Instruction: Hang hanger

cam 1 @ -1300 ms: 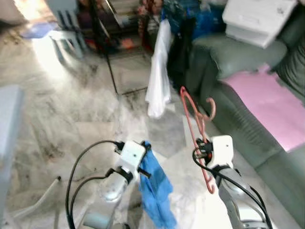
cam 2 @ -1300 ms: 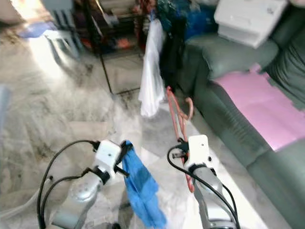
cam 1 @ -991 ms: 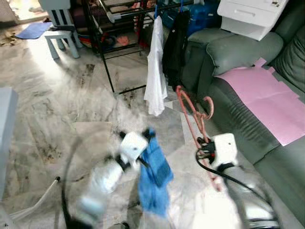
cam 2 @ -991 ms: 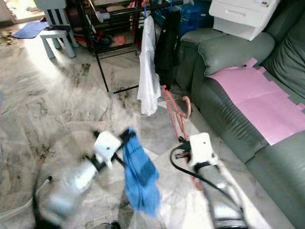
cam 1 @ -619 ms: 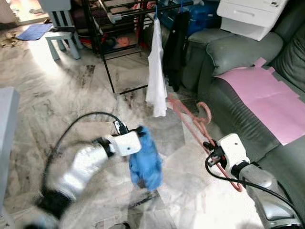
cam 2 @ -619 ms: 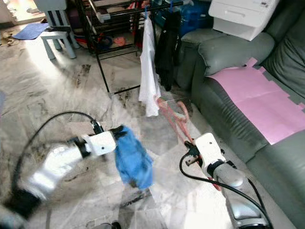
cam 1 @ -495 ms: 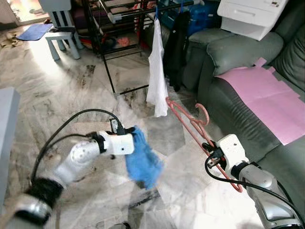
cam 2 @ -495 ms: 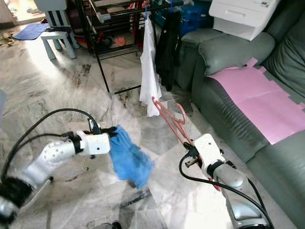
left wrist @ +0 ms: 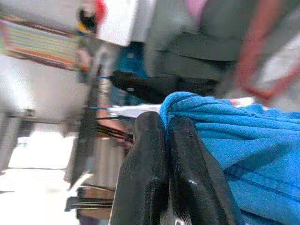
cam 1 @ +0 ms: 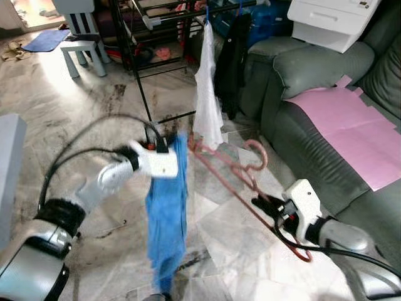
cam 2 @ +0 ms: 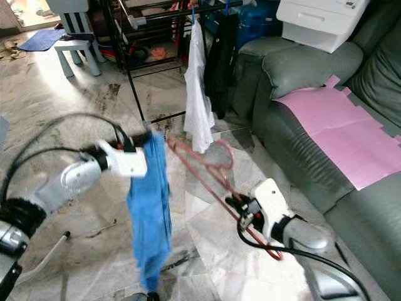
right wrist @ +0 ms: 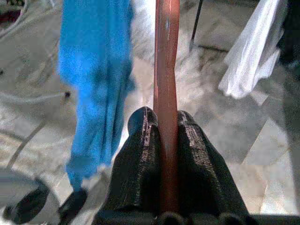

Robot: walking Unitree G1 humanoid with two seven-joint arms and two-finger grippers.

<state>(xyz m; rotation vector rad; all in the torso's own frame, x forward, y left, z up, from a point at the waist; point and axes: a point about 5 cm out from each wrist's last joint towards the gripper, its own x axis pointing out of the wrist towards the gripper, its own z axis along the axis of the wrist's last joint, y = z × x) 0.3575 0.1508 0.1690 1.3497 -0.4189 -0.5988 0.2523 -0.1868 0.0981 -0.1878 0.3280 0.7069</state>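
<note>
A pink-red plastic hanger (cam 1: pixel 235 179) is held low over the floor, tilted, its hook toward the sofa. My right gripper (cam 1: pixel 263 204) is shut on its shoulder bar, and the right wrist view shows the bar (right wrist: pixel 166 93) clamped between the black fingers (right wrist: pixel 138 154). My left gripper (cam 1: pixel 174 145) is shut on the top edge of a blue cloth (cam 1: pixel 166 216), which hangs straight down just left of the hanger's upper end. In the left wrist view the fingers (left wrist: pixel 150 164) pinch the blue fabric (left wrist: pixel 225 140).
A black clothes rack (cam 1: pixel 135 63) stands behind, with a white garment (cam 1: pixel 207 94) and a dark one (cam 1: pixel 233 56) hanging on it. A grey-green sofa (cam 1: pixel 313 94) with a pink sheet (cam 1: pixel 344 132) fills the right side. A small stool (cam 1: pixel 78 44) stands far left on the marble floor.
My left arm has lifted the blue cloth and stretched forward, so it hangs long beside the hanger. My right gripper has tipped the hanger lower and leftward toward the cloth.
</note>
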